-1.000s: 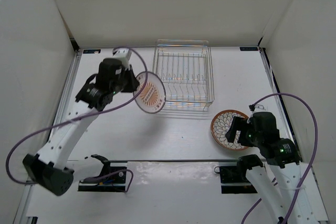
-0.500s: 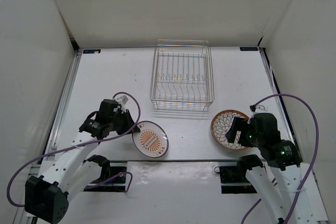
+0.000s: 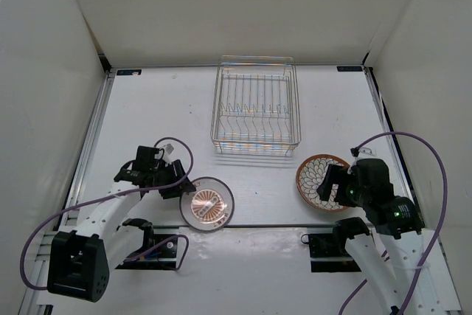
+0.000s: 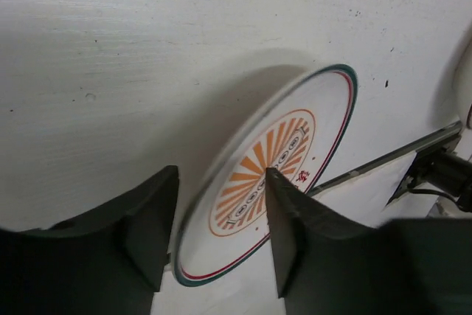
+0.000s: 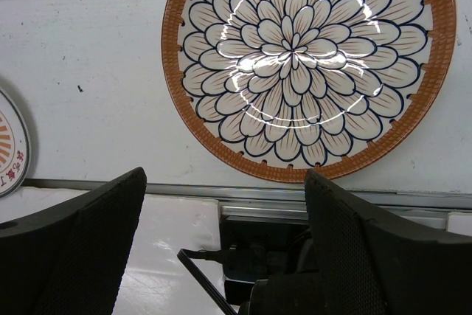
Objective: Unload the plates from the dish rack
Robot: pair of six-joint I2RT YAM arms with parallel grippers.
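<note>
The dish rack point(image 3: 256, 108), of silver wire, stands at the back middle of the table, and no plate shows in it. A pale plate point(image 3: 207, 203) with a dark rim and an orange centre lies near the table's front edge. My left gripper point(image 3: 179, 186) sits at the plate's left rim, open. In the left wrist view the near rim of the pale plate point(image 4: 274, 171) lies between the spread jaws of the left gripper point(image 4: 221, 182). A reddish-brown petal plate point(image 3: 318, 178) lies flat at the front right. My right gripper point(image 3: 330, 187) hovers open over its near edge, holding nothing. The right wrist view shows the petal plate point(image 5: 306, 64) beyond the right gripper point(image 5: 225, 234).
A metal rail point(image 3: 243, 226) runs along the table's front edge, with black mounts point(image 3: 328, 245) just in front of it. Purple cables point(image 3: 431, 156) loop off both arms. White walls enclose the table on three sides.
My left arm carried the pale plate from beside the rack down to the table's front, then opened its jaws. The plate now lies flat. The right arm has not moved.
</note>
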